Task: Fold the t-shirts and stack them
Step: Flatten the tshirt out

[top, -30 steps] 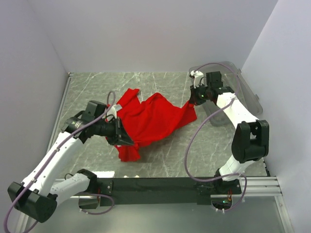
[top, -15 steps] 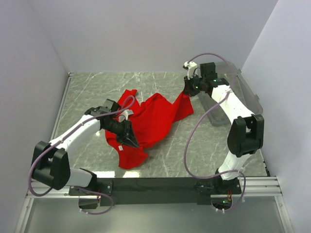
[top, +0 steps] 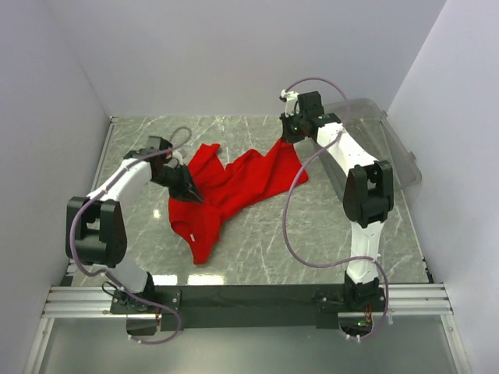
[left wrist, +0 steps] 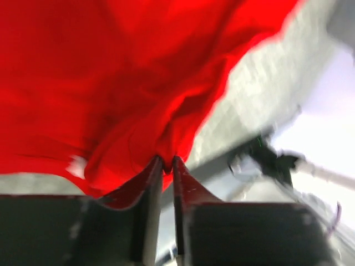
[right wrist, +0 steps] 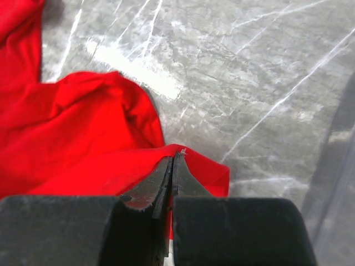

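A plain red t-shirt [top: 234, 191] lies crumpled across the left middle of the marble table [top: 335, 226]. My left gripper [top: 192, 193] sits at the shirt's left side. In the left wrist view a bunched fold of red t-shirt [left wrist: 111, 83] is pinched between the nearly closed tips of the left gripper [left wrist: 165, 162]. My right gripper [top: 290, 140] holds the shirt's far right corner, pulled up toward the back. In the right wrist view the right gripper [right wrist: 173, 158] is shut on the edge of the red t-shirt [right wrist: 72, 138], which hangs over the table.
A clear plastic bin [top: 390, 140] stands at the back right, close behind the right arm; its wall shows at the right edge of the right wrist view [right wrist: 339, 183]. White walls close in the back and both sides. A black rail [top: 249, 296] runs along the near edge.
Both arms have swung left and toward the back. The right gripper has dragged the shirt's corner left. The left gripper has moved up the shirt's left side, and the shirt's lower part has shifted left.
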Available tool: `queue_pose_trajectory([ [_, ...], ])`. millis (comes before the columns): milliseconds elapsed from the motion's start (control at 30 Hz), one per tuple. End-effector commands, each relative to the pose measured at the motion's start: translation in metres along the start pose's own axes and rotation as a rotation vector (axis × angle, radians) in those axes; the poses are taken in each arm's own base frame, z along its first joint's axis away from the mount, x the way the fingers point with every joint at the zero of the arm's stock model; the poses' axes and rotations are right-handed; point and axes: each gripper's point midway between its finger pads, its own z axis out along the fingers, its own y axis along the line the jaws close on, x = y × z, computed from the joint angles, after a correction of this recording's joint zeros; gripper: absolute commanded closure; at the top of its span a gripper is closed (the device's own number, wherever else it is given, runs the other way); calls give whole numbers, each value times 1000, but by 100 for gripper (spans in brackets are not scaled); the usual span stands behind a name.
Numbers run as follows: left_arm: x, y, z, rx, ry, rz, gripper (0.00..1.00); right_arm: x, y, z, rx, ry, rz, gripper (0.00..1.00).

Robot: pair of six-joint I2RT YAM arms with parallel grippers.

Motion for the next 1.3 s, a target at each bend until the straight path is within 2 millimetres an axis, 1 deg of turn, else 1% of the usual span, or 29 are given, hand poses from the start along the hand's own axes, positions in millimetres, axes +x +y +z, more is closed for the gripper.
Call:
queue_pose_trajectory([
  [0, -41, 23, -2, -115, -111, 29, 80, -23, -8, 4, 70, -62, 53, 100],
  [67, -53, 37, 5, -183, -118, 17, 72, -14, -5, 10, 52, -36, 61, 100],
  [100, -63, 36, 2, -205, -146, 27, 71, -9, -3, 13, 44, -26, 69, 100],
  [133, -71, 42, 0, -251, -174, 29, 66, -8, 0, 14, 36, -25, 69, 100],
  [167, -79, 43, -4, -276, -205, 36, 63, -6, 1, 14, 31, -22, 70, 100],
  [200, -92, 35, -15, -291, -257, 57, 57, -1, 2, 15, 27, -13, 73, 100],
  [233, -99, 29, -26, -298, -300, 78, 55, -3, 3, 13, 22, -21, 73, 100],
  [267, -104, 19, -35, -283, -336, 98, 46, -1, 5, 13, 16, -16, 71, 100],
  [300, -110, 5, -46, -257, -377, 128, 40, 1, 6, 13, 12, -15, 70, 100],
  [333, -107, -14, -57, -202, -397, 165, 18, 0, 7, 10, 7, -18, 68, 100],
  [367, -103, -24, -61, -177, -397, 184, 14, 2, 7, 9, 6, -16, 67, 100],
  [400, -95, -30, -62, -161, -375, 189, 14, -1, 9, 5, 2, -27, 61, 100],
  [433, -80, -32, -61, -165, -333, 187, 15, 0, 8, 4, 3, -29, 63, 100],
  [467, -62, -33, -48, -186, -283, 211, 15, 4, 8, 4, 1, -24, 63, 100],
  [500, -49, -29, -40, -208, -248, 207, 17, 3, 9, 3, -1, -28, 63, 100],
  [533, -26, -31, -31, -232, -196, 227, 18, 4, 11, 2, -6, -28, 62, 100],
  [567, -13, -15, -21, -296, -169, 202, 19, 7, 11, 2, -9, -23, 67, 100],
  [600, -2, -11, -16, -320, -151, 195, 21, 8, 13, 1, -12, -20, 69, 100],
  [633, 12, -12, -11, -334, -135, 212, 22, 9, 12, 1, -14, -18, 70, 100],
  [667, 19, -2, -7, -376, -129, 176, 24, 14, 13, 2, -18, -10, 74, 100],
  [700, 24, 0, -5, -394, -128, 168, 30, 15, 14, 2, -21, -10, 73, 100],
  [767, 33, 2, -3, -437, -124, 153, 35, 18, 15, 2, -22, -2, 76, 100],
  [833, 31, 10, -2, -514, -152, 157, 38, 19, 14, 3, -22, 2, 80, 100],
  [900, 29, 12, 1, -534, -159, 147, 47, 22, 15, 4, -23, 9, 86, 100],
  [933, 25, 19, 4, -570, -167, 149, 48, 22, 15, 3, -26, 8, 88, 100],
  [1000, 24, 22, 10, -586, -155, 154, 50, 24, 16, 2, -27, 9, 92, 100],
  [1033, 24, 24, 18, -592, -135, 158, 52, 24, 16, 1, -26, 8, 92, 100],
  [1133, 25, 27, 33, -602, -100, 180, 52, 26, 16, -1, -22, 9, 95, 100],
  [1267, 23, 31, 42, -641, -88, 197, 52, 30, 15, -3, -22, 12, 106, 100],
])
